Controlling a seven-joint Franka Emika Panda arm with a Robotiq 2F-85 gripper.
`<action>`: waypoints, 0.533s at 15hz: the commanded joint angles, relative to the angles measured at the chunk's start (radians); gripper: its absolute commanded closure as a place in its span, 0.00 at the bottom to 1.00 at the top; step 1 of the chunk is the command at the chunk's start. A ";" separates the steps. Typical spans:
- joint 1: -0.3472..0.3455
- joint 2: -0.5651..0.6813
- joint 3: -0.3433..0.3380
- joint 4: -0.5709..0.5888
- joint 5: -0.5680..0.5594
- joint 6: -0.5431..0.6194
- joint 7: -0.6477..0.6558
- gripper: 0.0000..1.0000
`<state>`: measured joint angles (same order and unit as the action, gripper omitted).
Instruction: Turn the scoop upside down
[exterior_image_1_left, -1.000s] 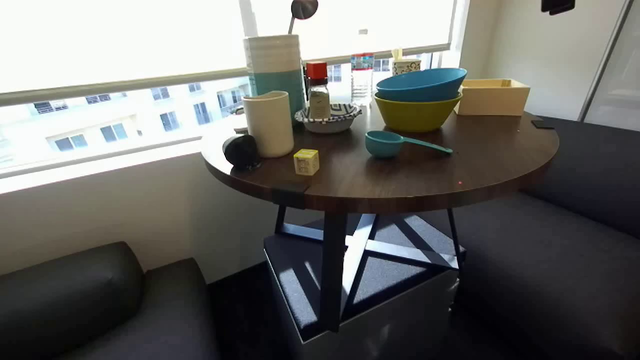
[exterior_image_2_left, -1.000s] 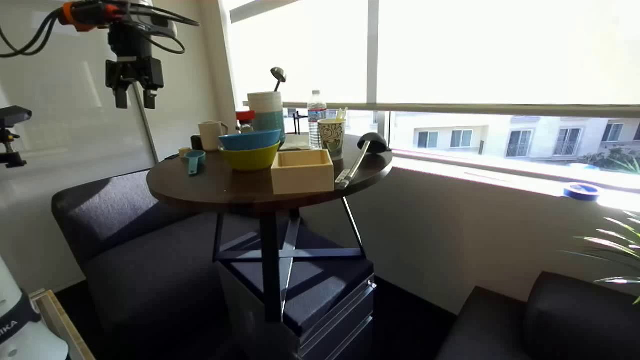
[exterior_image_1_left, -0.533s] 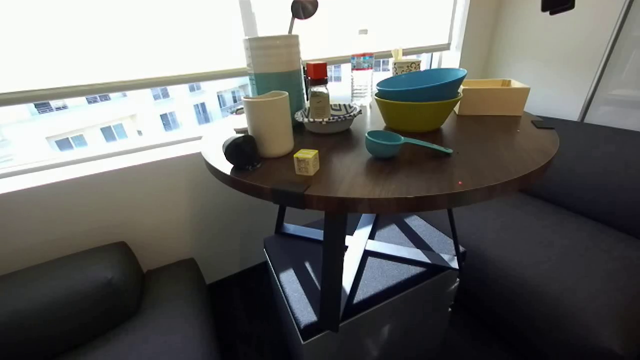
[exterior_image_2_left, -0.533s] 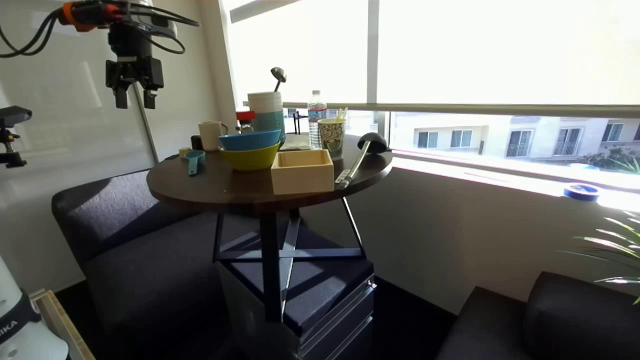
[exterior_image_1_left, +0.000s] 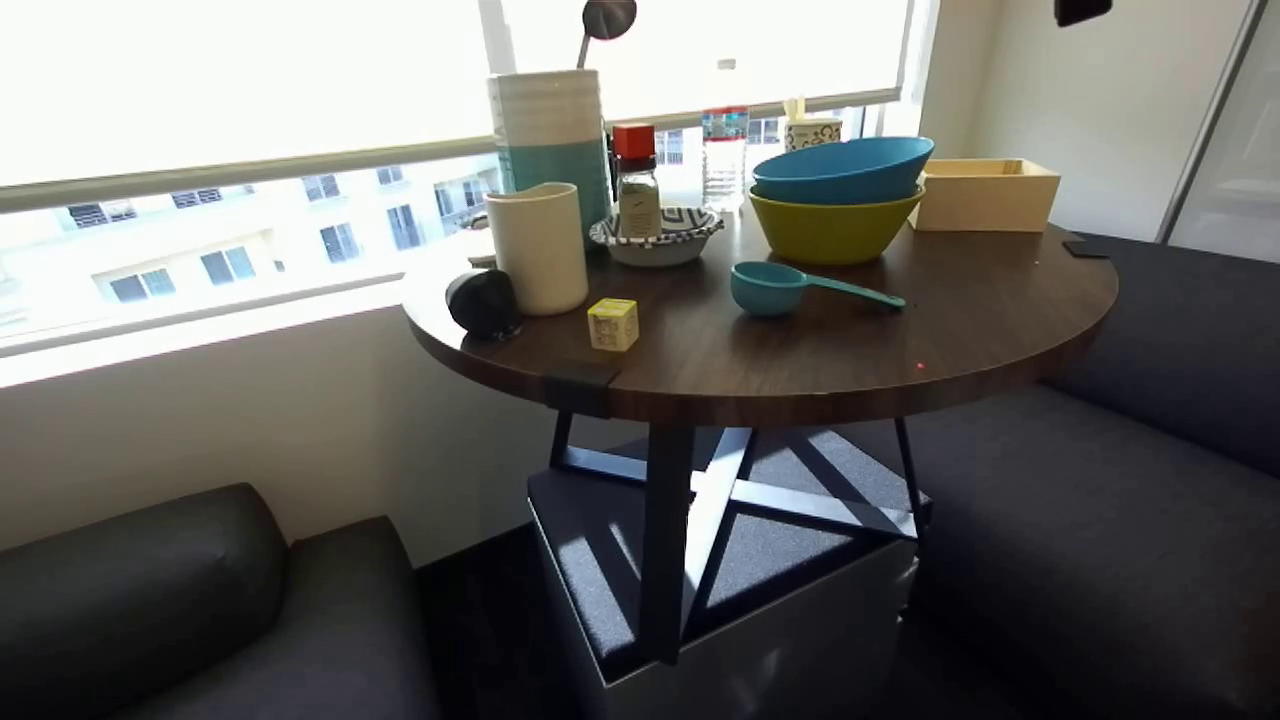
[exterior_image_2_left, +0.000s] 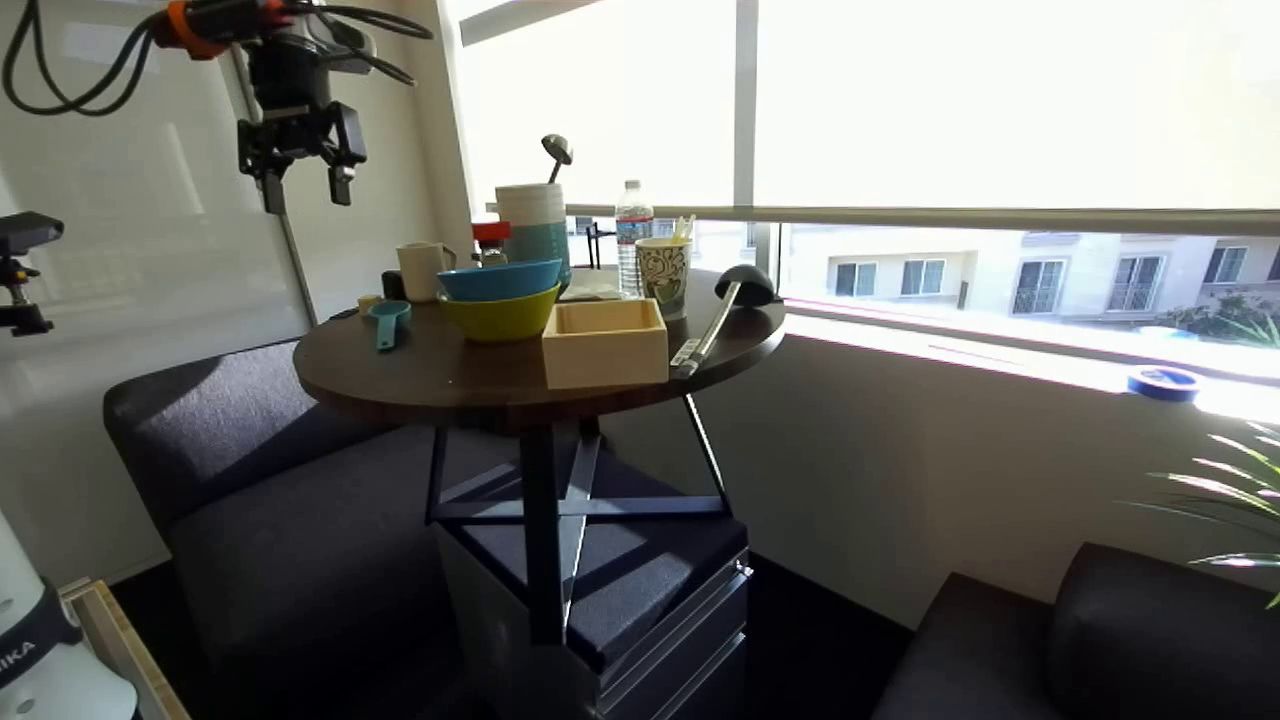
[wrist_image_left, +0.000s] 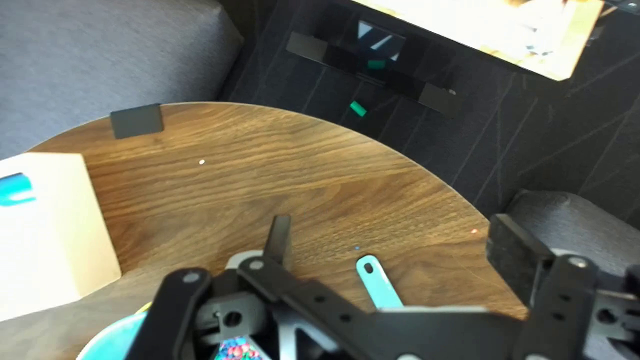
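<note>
Your scoop (exterior_image_1_left: 768, 290) is teal plastic, with a round, deep cup sitting mouth up and a short, straight handle (wrist_image_left: 378, 282) pierced by a hole near its end. It rests on the bench (exterior_image_1_left: 985, 300), near the yellow-green bowl (exterior_image_1_left: 832, 232), which carries a tilted blue bowl (exterior_image_1_left: 848, 170). In the wrist view you lose the cup behind the jaws; only part of the handle shows, and the blue bowl is cut off at the lower edge. In an exterior view you get just a dark scrap of the jaws at the top. Your arm (exterior_image_2_left: 335, 45), partly cut off, comes in from the upper left of an exterior view, jaws pointing down well above the bench; the fingers (exterior_image_2_left: 341, 187) stand wide apart, holding nothing.
</note>
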<state>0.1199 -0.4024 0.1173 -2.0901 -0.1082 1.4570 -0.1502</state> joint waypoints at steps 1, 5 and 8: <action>0.019 0.107 -0.002 0.096 -0.122 0.075 -0.129 0.00; 0.010 0.097 -0.010 0.060 -0.087 0.102 -0.104 0.00; 0.011 0.091 -0.010 0.059 -0.087 0.098 -0.104 0.00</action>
<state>0.1240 -0.3126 0.1128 -2.0334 -0.1935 1.5577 -0.2560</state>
